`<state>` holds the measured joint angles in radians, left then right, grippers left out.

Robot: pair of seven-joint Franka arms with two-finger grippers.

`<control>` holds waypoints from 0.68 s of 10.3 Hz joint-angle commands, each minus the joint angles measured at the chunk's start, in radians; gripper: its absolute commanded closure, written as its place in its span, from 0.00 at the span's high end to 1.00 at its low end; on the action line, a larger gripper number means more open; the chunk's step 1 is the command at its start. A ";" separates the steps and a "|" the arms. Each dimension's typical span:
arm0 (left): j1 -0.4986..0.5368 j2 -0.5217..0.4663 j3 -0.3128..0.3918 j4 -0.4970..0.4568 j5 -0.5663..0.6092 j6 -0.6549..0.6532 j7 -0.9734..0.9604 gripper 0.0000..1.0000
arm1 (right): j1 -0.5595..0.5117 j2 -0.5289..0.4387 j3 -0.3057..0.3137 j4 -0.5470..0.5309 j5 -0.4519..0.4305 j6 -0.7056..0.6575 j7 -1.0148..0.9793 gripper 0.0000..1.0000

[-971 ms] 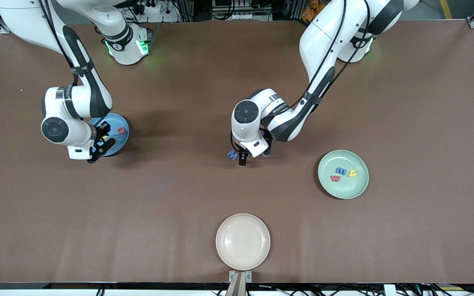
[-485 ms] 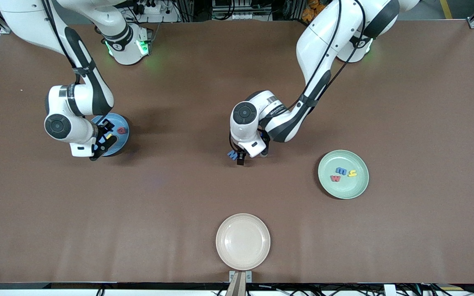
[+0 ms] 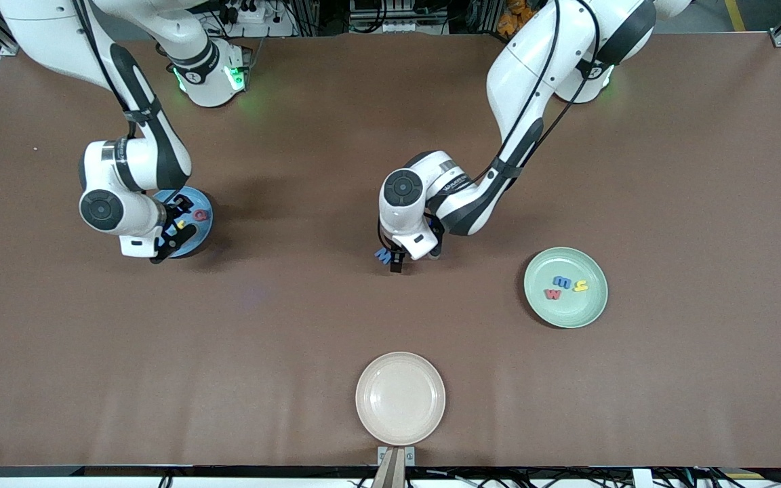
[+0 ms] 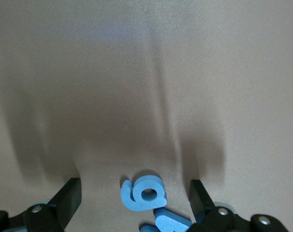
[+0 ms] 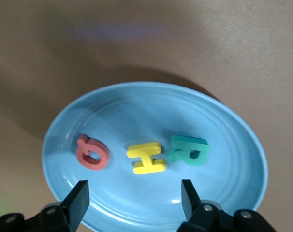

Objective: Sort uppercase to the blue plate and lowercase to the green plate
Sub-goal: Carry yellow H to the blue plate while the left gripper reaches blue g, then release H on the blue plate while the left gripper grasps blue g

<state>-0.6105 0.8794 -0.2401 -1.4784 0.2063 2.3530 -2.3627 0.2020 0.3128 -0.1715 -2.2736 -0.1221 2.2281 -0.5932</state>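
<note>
The blue plate [image 3: 206,228] lies toward the right arm's end and holds the red Q [image 5: 92,152], yellow H [image 5: 146,157] and teal R [image 5: 188,150]. My right gripper [image 3: 173,228] hangs open and empty over this plate [image 5: 233,126]. My left gripper [image 3: 399,258] is open, low over the table's middle. Between its fingers [image 4: 69,198] lies the blue rounded lowercase letter [image 4: 144,193], with the blue M [image 4: 171,223] touching it. The M [image 3: 382,255] also shows in the front view. The green plate [image 3: 567,313] holds the red w [image 3: 552,294], blue m [image 3: 562,281] and yellow h [image 3: 580,286].
An empty beige plate [image 3: 400,398] sits at the table edge nearest the front camera. The brown tabletop [image 3: 262,325] lies bare between the plates.
My right gripper has drawn back a little toward its base over the blue plate. My left gripper has settled slightly over the blue letters.
</note>
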 commanded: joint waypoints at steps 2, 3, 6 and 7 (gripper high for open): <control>-0.012 0.009 0.018 0.021 0.002 0.003 -0.064 0.00 | 0.010 -0.023 0.041 0.000 0.018 -0.059 0.099 0.84; -0.012 0.007 0.018 0.020 0.004 0.003 -0.064 0.00 | 0.010 -0.030 0.065 0.006 0.019 -0.086 0.157 0.84; -0.012 -0.002 0.034 0.021 0.008 0.002 -0.064 0.00 | 0.010 -0.055 0.138 0.006 0.018 -0.093 0.310 0.84; -0.014 -0.010 0.051 0.021 0.008 -0.003 -0.064 0.00 | 0.010 -0.055 0.159 0.006 0.019 -0.091 0.347 0.84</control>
<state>-0.6119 0.8717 -0.2274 -1.4587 0.2063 2.3526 -2.4056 0.2143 0.2830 -0.0385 -2.2580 -0.1187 2.1501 -0.2992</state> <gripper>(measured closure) 0.626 0.154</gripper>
